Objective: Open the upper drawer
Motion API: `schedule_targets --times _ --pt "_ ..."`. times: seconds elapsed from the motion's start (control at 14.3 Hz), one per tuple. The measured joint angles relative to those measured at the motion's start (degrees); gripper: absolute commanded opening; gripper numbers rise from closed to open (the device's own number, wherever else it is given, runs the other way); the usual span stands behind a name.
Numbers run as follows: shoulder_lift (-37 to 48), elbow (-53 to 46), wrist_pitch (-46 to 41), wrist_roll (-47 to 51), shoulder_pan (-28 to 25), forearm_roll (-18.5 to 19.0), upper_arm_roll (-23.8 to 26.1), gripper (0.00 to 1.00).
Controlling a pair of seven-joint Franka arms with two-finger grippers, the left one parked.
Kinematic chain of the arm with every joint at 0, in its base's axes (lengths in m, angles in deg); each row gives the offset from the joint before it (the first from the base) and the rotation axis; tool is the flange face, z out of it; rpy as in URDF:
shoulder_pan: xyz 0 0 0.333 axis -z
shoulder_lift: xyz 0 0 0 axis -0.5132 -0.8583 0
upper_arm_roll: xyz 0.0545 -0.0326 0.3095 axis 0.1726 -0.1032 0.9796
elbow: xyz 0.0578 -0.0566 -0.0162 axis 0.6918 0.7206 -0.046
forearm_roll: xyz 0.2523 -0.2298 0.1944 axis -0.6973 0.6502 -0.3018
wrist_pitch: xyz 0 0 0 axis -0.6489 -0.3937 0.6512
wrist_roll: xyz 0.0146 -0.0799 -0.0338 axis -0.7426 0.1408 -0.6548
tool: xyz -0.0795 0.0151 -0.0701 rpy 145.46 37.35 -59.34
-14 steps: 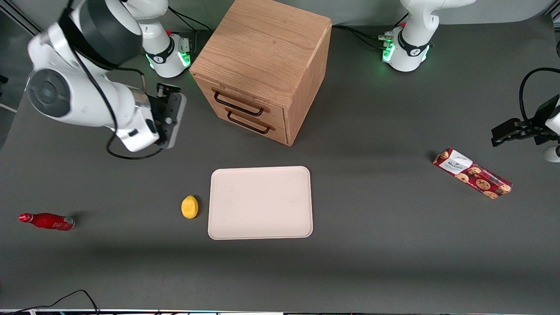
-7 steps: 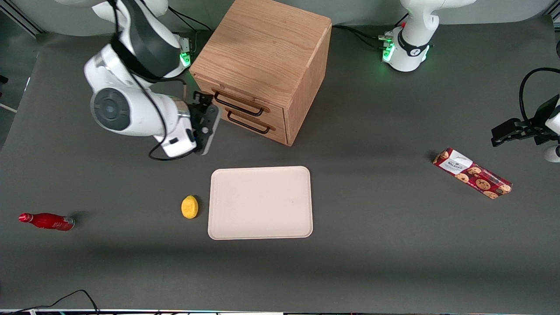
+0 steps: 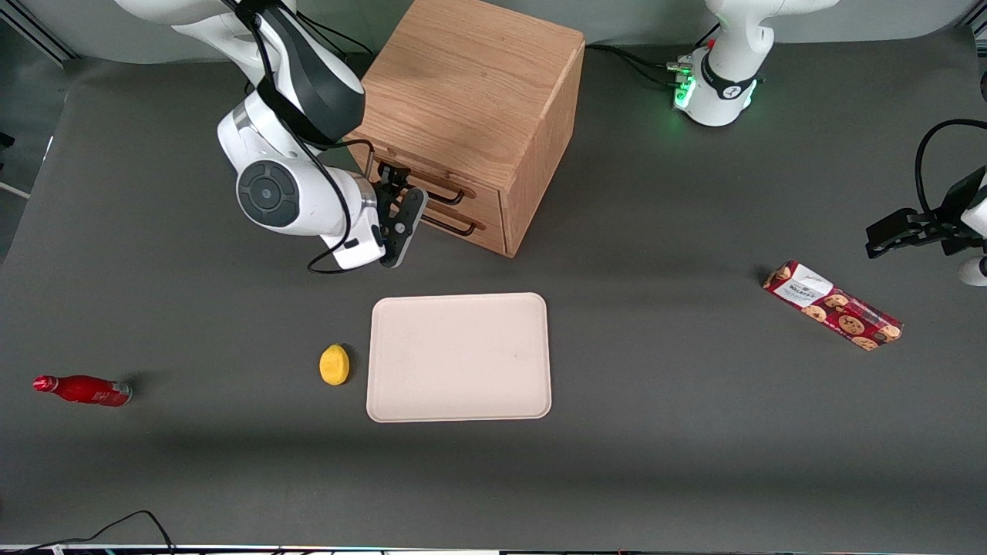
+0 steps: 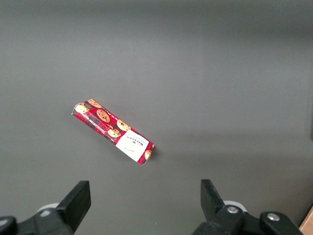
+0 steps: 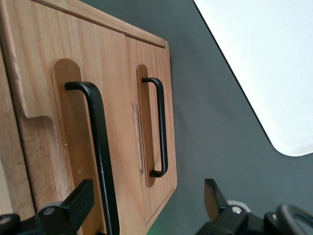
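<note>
Near the bench's front edge at the working arm's end lies a red bottle (image 3: 82, 390) on its side, then a lemon (image 3: 334, 364) just beside a pale tray (image 3: 459, 357) — all well apart from the work and nearer the front camera than the cabinet. The wooden cabinet (image 3: 470, 100) stands toward the back edge, mid-bench, its drawer fronts angled toward the working arm, which likely explains the sideways approach. The gripper (image 3: 395, 202) hangs level with the drawer fronts, just in front of the upper drawer (image 3: 432, 183), with its fingers spread apart and holding nothing. In the right wrist view the upper drawer's black handle (image 5: 99, 147) runs down toward one fingertip (image 5: 76, 201), near it but, as far as can be seen, not yet touched; the drawer looks fully shut. The lower drawer (image 5: 155, 122) sits untouched — its identical handle is the one to avoid. A cookie packet (image 3: 832, 306) lies toward the parked arm's end.
</note>
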Motion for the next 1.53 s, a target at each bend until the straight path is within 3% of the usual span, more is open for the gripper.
schedule_targets --times 1.12,1.53 --pt "3.1 9.1 7.9 1.1 0.1 -1.7 0.9 1.00" --pt "2.3 8.6 9.0 1.1 1.2 0.4 0.0 1.00"
